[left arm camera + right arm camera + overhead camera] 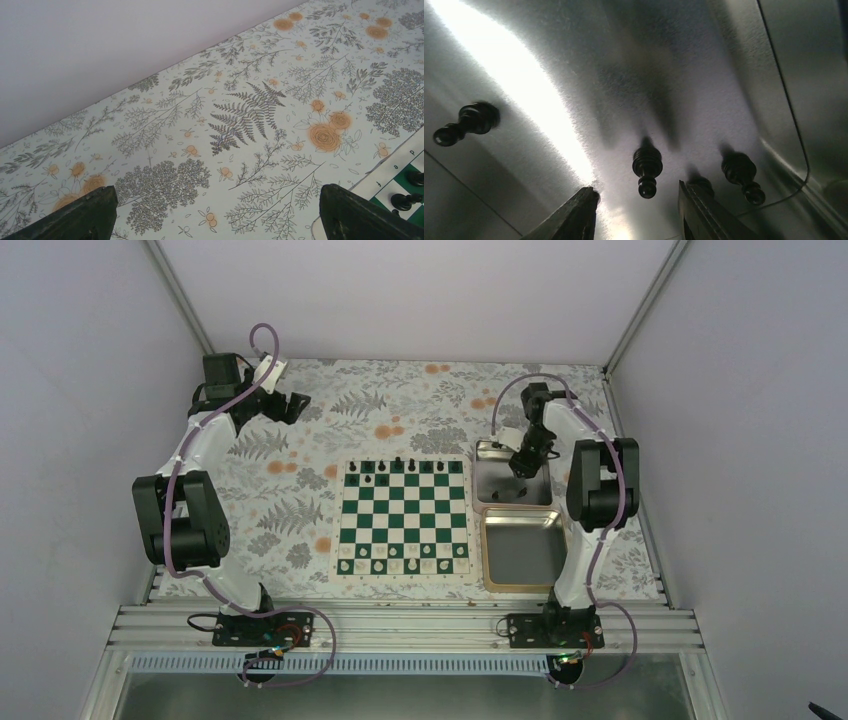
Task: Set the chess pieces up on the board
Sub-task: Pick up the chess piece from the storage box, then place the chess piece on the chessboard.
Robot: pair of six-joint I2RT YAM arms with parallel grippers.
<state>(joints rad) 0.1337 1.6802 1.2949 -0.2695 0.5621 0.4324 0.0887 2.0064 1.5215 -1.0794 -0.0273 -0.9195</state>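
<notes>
Right wrist: right gripper jaws apart, black piece standing between them on tin floor.
Left wrist: left gripper jaws wide apart above tablecloth.

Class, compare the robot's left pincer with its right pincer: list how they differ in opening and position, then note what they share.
The left pincer gapes wide; the right pincer is open more narrowly. The left pincer hangs over the floral cloth beside the board; the right pincer reaches into the far tin, over a standing black piece. Neither holds anything.
</notes>
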